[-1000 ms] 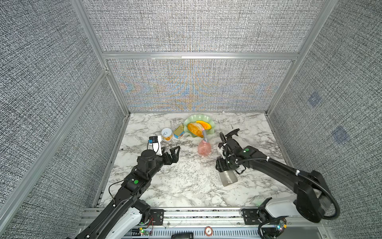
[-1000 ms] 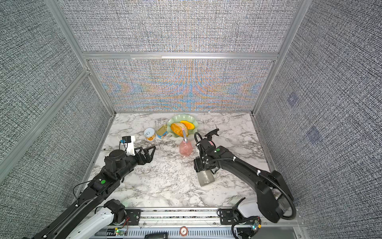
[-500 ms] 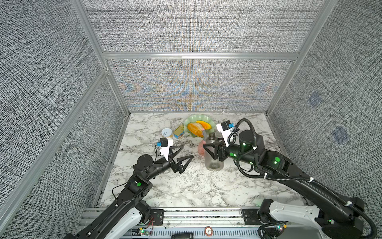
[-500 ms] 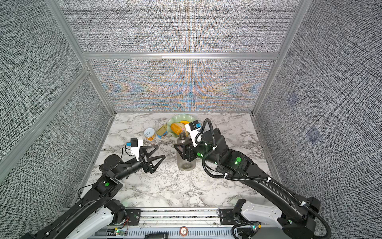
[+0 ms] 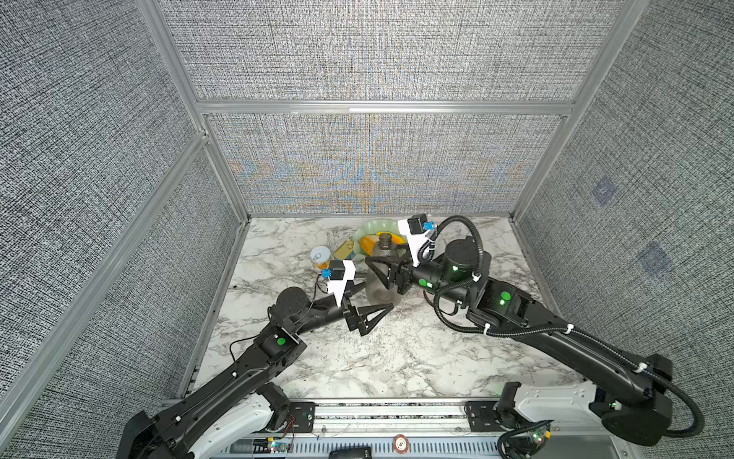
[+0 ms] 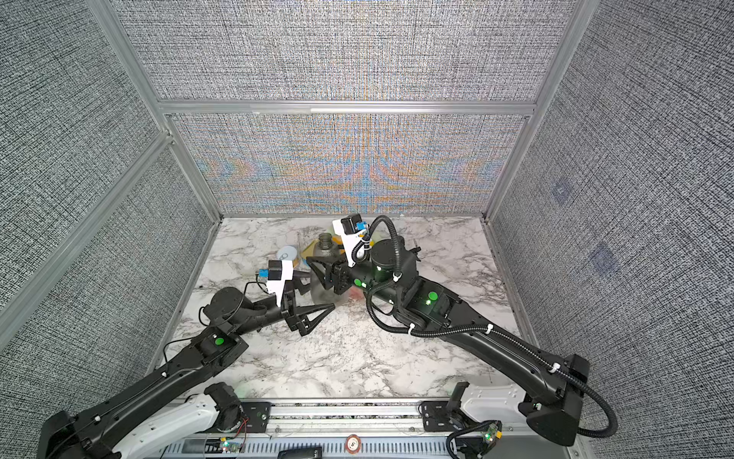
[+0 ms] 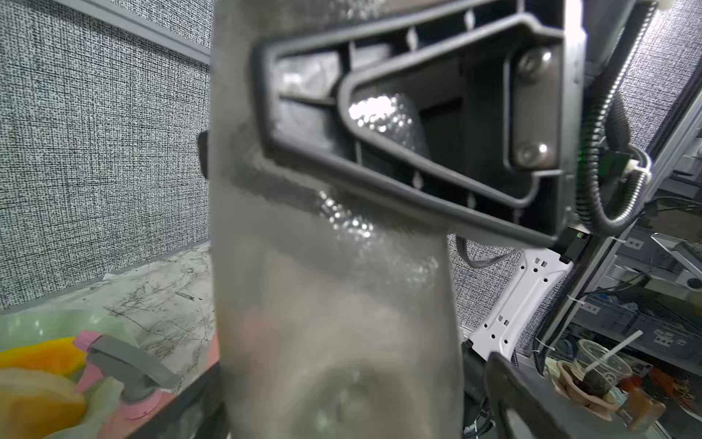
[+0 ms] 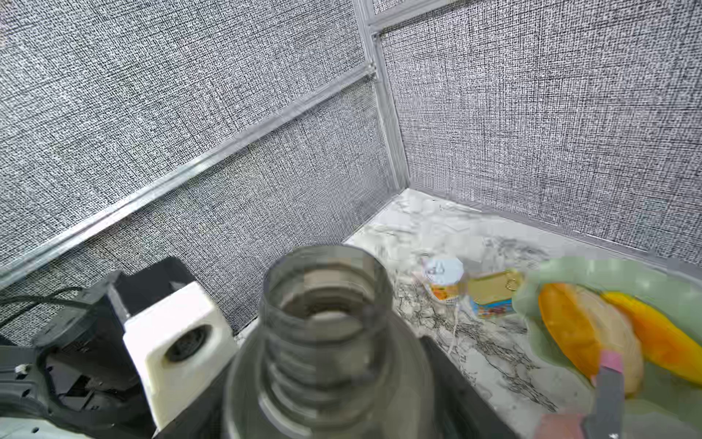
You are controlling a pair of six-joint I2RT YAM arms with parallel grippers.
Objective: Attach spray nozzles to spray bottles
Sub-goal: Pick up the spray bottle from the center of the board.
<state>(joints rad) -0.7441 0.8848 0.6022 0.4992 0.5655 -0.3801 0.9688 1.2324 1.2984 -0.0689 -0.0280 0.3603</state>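
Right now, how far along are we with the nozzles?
Done, apparently: a grey-and-pink trigger nozzle sits on a pink plastic bottle by the green plate; tightness unclear. In hand: the right pincer holds the smoky grey translucent bottle upright, neck open; the open left pincer flanks its base. Left: its nozzle; a black trigger nozzle shows partly behind the right arm.

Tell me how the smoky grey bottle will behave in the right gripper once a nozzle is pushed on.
Probably light: the smoky grey bottle looks empty through its open neck. Its translucent wall may flex under the right gripper, which clamps the body. The rounded, glossy body could twist in the jaws under torque.
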